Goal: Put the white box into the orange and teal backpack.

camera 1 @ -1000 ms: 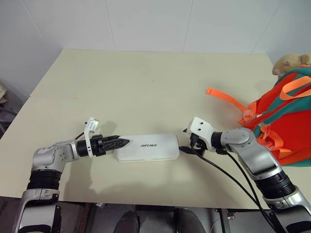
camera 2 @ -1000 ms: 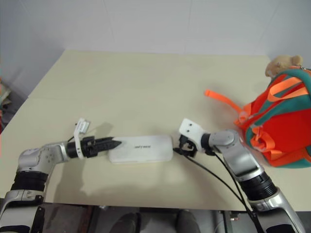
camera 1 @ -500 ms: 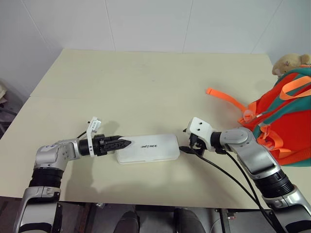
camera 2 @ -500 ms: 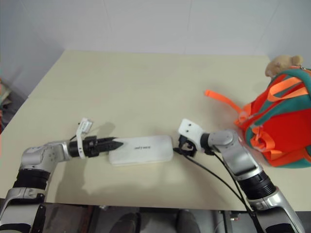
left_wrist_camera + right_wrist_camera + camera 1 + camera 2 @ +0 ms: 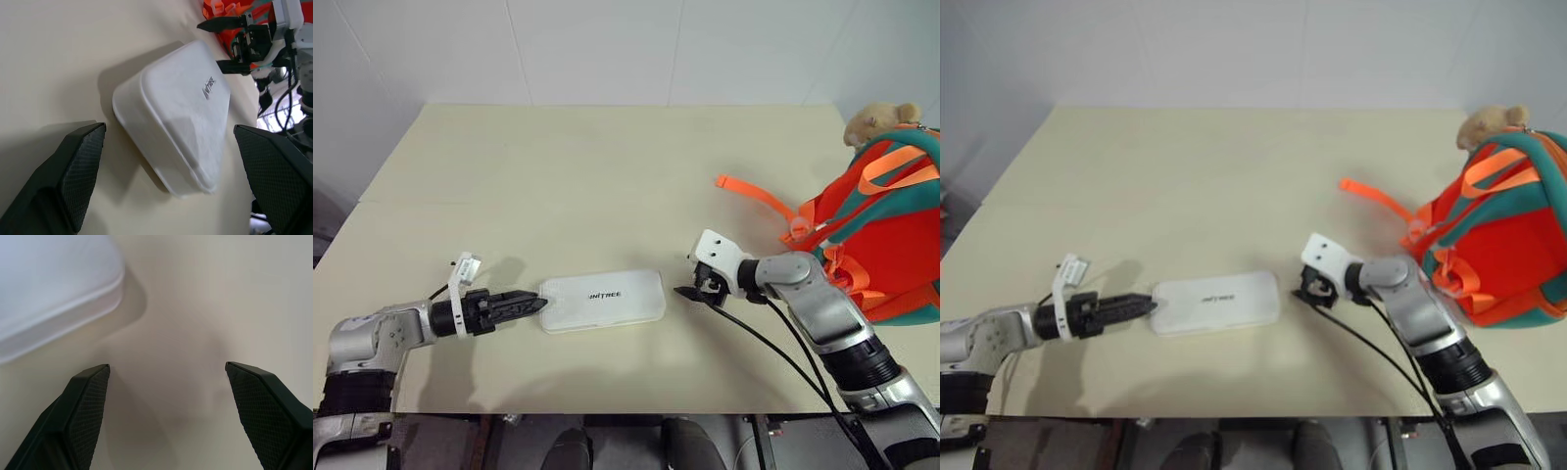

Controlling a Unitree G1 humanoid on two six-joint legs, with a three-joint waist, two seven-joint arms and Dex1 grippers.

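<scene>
1. Compared with a second ago, the left gripper [image 5: 533,304] has drawn back from the white box [image 5: 603,300]: its black tips then reached over the box's near end, and now they sit just at that end, with a sliver of table [image 5: 558,176] showing between them in the left wrist view.
2. The whole head view has shifted between the two moments, so the apparent slide of the box and of the orange and teal backpack [image 5: 876,235] across the frame is the camera's doing; the box lies flat on the table as before, lettering up.
3. The right gripper [image 5: 690,291] sits where it did, just off the box's other end and not touching it.
4. Both grippers stand spread wide and empty. In the left wrist view the left fingers [image 5: 73,171] flank the box's short end without contact; in the right wrist view the right fingers [image 5: 83,401] frame bare table, with a corner of the box just ahead of them.
5. The box lies between the two grippers, its long axis running from one to the other.
6. The backpack stands beyond the right gripper's wrist side, well apart from the box, with one orange strap [image 5: 754,194] trailing onto the table.
7. Count: one white box, one backpack, one tan plush toy [image 5: 876,119] at the backpack's top, two grippers, one table.
</scene>
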